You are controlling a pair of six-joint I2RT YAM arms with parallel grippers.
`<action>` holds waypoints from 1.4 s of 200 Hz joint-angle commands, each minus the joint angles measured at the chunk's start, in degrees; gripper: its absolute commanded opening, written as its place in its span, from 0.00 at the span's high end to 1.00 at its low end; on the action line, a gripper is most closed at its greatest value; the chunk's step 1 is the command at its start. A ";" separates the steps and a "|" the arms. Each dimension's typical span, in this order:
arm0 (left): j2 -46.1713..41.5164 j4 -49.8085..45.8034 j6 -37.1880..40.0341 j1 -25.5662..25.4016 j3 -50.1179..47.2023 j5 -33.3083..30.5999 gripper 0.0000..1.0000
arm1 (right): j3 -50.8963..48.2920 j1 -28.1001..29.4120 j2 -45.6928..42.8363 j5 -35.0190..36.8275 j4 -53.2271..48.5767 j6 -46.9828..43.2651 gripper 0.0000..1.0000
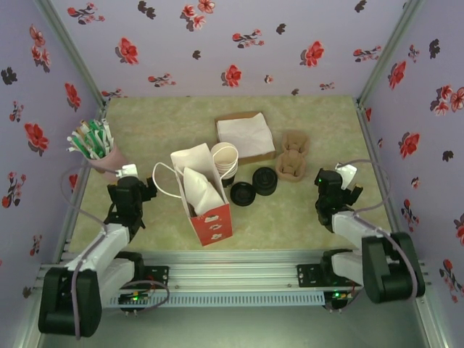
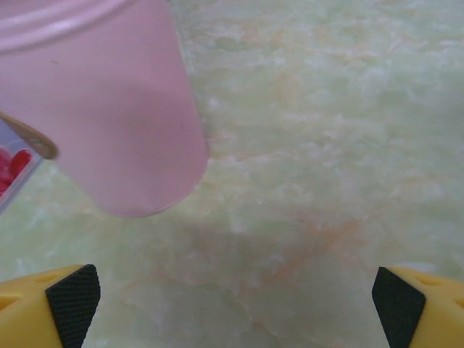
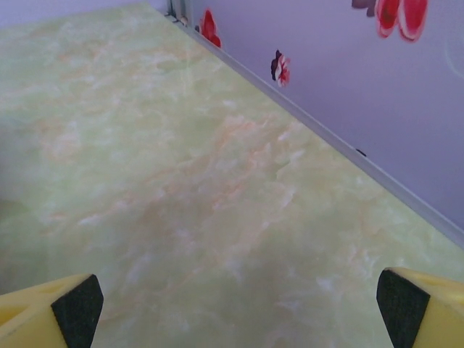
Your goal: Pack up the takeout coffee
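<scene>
Nearby, a pink cup stands just before the low left arm, with a red bag beside it; both arms' jaws gape wide, empty.

The scene was evenly and softly lit. A faint shadow was cast beneath the pink cup, which was blurred.

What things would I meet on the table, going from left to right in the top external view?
pink cup of sticks → red paper bag → nearer black lid → farther black lid → brown cup carrier
</scene>
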 commanded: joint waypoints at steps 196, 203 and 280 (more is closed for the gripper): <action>32.65 35.78 6.62 5.53 7.41 8.55 0.01 | 5.30 -3.30 17.12 -16.35 20.97 -10.29 0.01; 32.63 35.74 6.61 5.59 7.42 8.54 0.01 | 3.44 -3.66 20.83 -17.69 30.17 -12.41 0.01; 32.60 35.60 5.91 6.14 7.51 8.54 0.01 | 5.27 -4.76 19.79 -18.22 24.56 -10.41 0.01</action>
